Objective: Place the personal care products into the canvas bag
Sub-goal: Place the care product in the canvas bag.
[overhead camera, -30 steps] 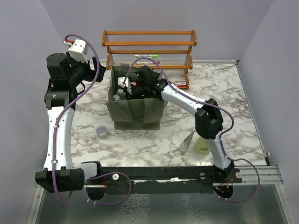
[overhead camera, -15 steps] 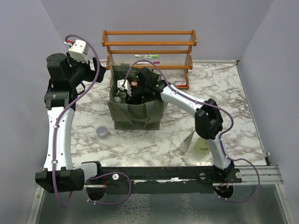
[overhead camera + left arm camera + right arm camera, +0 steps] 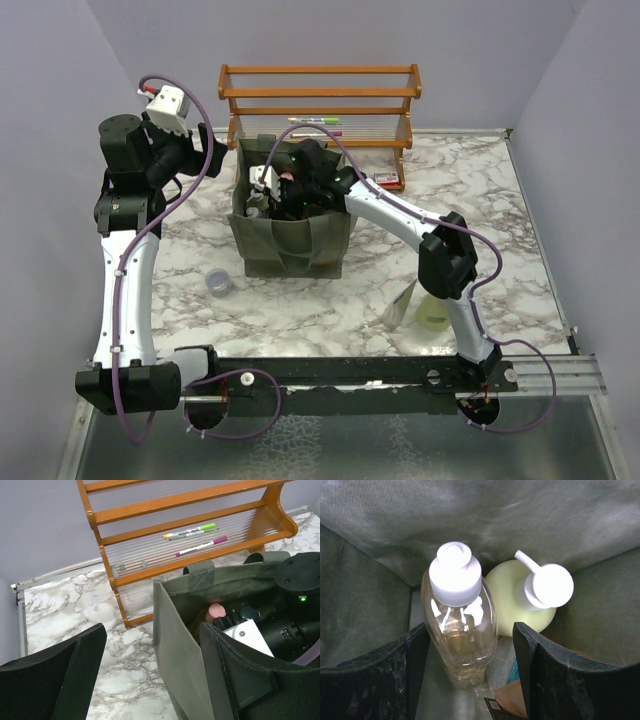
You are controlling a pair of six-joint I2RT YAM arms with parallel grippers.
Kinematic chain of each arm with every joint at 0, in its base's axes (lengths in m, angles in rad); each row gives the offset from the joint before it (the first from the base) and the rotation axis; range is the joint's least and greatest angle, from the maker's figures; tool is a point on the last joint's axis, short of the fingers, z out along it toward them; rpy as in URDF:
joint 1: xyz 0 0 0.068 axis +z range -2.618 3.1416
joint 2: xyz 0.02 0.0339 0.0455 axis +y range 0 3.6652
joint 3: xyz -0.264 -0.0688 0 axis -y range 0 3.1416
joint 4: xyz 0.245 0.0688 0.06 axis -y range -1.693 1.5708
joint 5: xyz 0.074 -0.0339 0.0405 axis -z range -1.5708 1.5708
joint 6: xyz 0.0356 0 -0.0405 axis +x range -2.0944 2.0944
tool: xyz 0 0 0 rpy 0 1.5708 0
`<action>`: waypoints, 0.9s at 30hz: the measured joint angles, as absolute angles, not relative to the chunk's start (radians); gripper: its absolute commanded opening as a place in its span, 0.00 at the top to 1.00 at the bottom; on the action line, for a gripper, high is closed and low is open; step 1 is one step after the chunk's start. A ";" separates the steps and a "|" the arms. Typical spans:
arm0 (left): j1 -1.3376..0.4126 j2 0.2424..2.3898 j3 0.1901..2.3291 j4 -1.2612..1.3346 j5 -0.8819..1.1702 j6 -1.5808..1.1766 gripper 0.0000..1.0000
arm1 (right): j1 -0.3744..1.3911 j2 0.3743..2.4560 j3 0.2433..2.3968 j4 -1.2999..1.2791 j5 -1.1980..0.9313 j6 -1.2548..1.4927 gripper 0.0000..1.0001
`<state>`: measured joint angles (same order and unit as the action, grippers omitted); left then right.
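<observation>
Hands worked at a canvas bag (image 3: 290,245) on a marble surface (image 3: 500,220). The left hand (image 3: 152,637) hung with its fingers wide apart above and beside the bag's left edge. A lavender cup (image 3: 218,283) stood on the surface nearer the arm bases. Inside the bag, the right hand (image 3: 470,630) was spread open around a clear bottle (image 3: 460,625) with a white cap, and a pale green pump bottle (image 3: 502,592) stood just beside it. Right of the bag, a grey pouch (image 3: 402,303) and a pale green bottle (image 3: 434,312) sat close together on the surface.
</observation>
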<state>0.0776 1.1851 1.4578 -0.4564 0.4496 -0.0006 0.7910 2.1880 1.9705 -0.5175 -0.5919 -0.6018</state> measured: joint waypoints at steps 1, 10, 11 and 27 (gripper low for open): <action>0.078 1.185 1.458 -0.456 0.450 0.000 0.22 | 0.791 2.188 1.980 -0.520 -0.588 -0.603 0.32; 0.078 1.185 1.458 -0.457 0.456 0.010 0.22 | 0.790 2.188 1.995 -0.524 -0.581 -0.604 0.30; 0.078 1.185 1.458 -0.457 0.456 0.010 0.22 | 0.790 2.188 1.995 -0.524 -0.581 -0.604 0.30; 0.078 1.178 1.458 -0.459 0.456 0.019 0.22 | 0.790 2.188 2.056 -0.554 -0.593 -0.556 0.18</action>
<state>0.0776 1.1778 1.4578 -0.4587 0.4561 0.0189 0.7902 2.1880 2.0556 -0.5545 -0.5926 -0.5560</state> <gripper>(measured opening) 0.776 0.805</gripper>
